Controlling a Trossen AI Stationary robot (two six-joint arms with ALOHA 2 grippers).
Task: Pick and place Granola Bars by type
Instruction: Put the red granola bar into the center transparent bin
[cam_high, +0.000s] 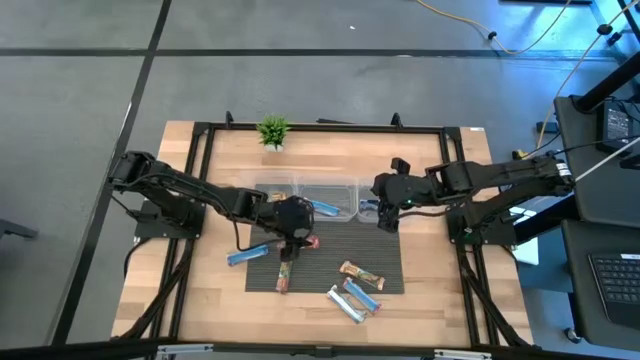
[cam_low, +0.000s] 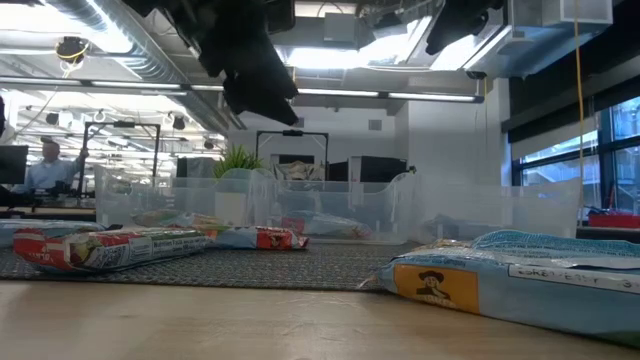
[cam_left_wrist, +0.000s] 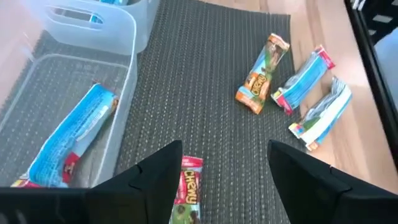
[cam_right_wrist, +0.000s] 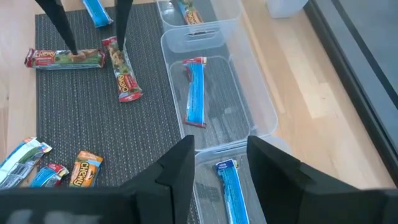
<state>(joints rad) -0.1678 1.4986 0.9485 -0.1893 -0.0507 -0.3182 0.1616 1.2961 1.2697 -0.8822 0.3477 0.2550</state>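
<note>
1. High view: the left gripper (cam_high: 291, 232) hangs over the dark mat (cam_high: 385, 262), above a red-brown granola bar (cam_high: 286, 272). Other bars lie loose near the mat's front edge (cam_high: 360, 275), and one blue bar (cam_high: 246, 254) lies at the mat's left edge. The right gripper (cam_high: 386, 214) waits over the clear bins (cam_high: 322, 186).
2. Low view: the wrapped bars lie flat on the surface; they look light and crinkly, probably slippery.
3. Left wrist view: jaws spread, empty, over a red Chewy bar (cam_left_wrist: 187, 190). Pinching across its narrow middle seems safest.
4. Right wrist view: jaws spread over a bin holding a blue bar (cam_right_wrist: 195, 92).
</note>
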